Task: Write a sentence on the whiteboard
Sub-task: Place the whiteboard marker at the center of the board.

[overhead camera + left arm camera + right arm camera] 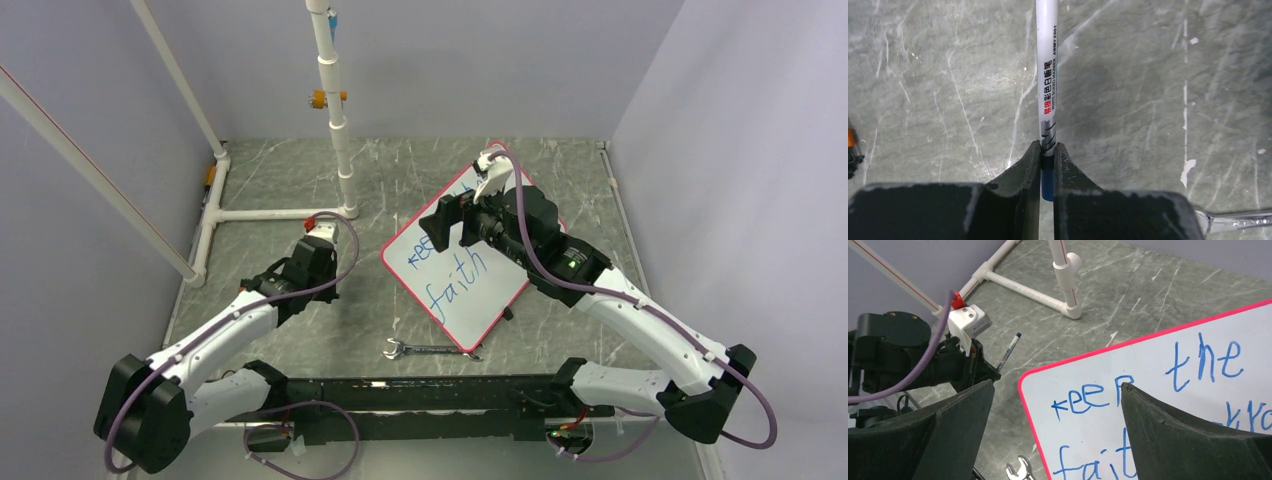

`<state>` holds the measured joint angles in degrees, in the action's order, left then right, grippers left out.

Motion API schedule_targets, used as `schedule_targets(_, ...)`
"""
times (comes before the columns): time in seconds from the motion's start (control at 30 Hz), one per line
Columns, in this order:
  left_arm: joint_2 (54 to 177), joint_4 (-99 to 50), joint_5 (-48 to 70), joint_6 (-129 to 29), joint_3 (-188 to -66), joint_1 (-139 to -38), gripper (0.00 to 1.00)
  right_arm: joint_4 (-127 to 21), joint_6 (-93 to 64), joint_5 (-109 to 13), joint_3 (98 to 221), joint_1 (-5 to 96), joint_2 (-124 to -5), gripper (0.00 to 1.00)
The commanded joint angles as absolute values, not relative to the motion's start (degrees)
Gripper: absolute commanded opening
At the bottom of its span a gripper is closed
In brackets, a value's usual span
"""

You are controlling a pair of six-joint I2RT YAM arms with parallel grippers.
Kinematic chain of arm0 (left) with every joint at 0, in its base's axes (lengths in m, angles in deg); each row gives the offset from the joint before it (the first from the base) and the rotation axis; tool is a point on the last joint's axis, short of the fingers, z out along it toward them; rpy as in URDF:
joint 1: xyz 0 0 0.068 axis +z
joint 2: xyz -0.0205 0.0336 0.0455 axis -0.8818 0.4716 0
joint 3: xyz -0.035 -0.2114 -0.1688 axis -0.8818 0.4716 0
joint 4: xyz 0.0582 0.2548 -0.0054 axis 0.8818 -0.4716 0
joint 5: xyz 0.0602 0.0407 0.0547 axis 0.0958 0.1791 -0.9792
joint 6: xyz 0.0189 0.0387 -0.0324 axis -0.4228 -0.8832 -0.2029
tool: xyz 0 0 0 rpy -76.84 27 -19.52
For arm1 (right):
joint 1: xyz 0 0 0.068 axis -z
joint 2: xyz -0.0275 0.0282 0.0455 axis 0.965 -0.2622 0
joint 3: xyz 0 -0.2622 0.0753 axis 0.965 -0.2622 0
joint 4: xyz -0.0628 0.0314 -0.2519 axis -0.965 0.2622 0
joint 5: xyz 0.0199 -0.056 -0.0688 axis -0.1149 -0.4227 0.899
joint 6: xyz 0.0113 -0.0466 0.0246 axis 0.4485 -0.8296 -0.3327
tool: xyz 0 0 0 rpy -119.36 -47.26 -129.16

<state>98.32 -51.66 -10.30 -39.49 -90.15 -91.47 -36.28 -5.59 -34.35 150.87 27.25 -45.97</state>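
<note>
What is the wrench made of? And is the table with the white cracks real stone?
The wrench looks like bare metal: it is silvery and shiny. The tabletop looks like grey-green marble with white veins, but it is very flat, so it could be a printed stone-look sheet; I cannot tell.

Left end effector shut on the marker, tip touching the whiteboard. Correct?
No. The left end effector is shut on the marker, but the tip is not touching the whiteboard: it is over the table beside it. The right wrist view shows the gap.
</note>
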Motion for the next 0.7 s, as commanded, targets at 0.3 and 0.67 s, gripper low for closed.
schedule_targets(0.3,106.3,-43.2,-7.2,-38.0,-88.1,-88.9,0.04,-36.6,-5.3,-30.5,149.1,27.5,-42.8,1.0)
schedule_targets(0.67,106.5,-42.5,-7.3,-38.8,-88.2,-88.3,0.43,-35.5,-5.8,-28.8,148.7,27.4,-41.6,1.0)
